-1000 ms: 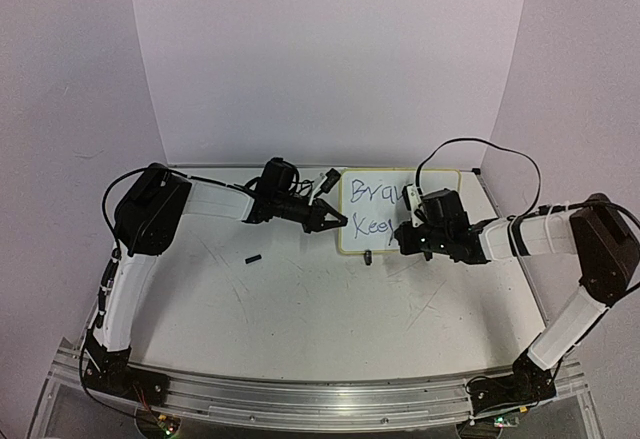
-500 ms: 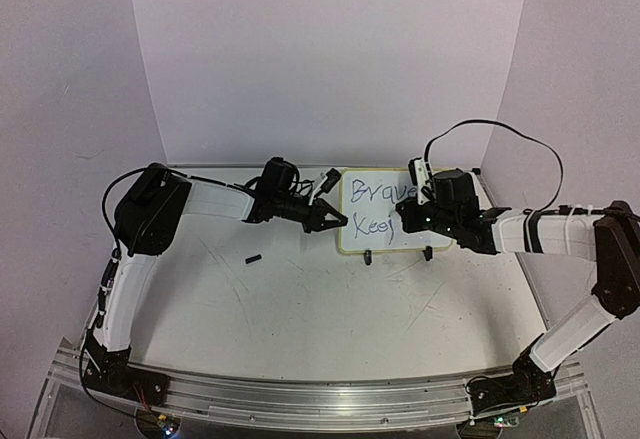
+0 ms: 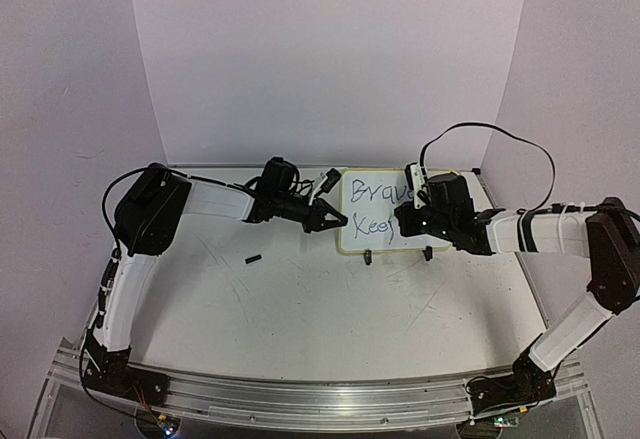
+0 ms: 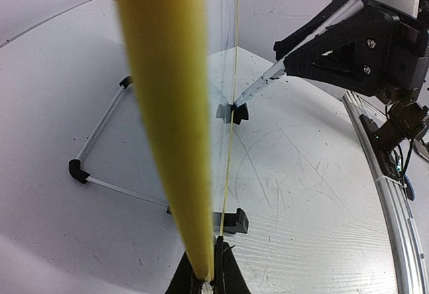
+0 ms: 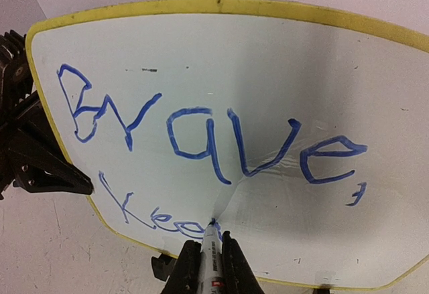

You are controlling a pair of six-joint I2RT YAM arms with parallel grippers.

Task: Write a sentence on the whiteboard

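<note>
Blue marker [image 5: 212,262] tight in R tool [image 5: 210,244]

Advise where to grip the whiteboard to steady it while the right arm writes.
On the whiteboard, I'd pinch the yellow rim of the left short edge, coming from the left, jaws across its thickness, as the left gripper does now. Two clip feet take the bottom edge, and the marker in the right gripper works on the face, so that side edge is the free one.
</note>
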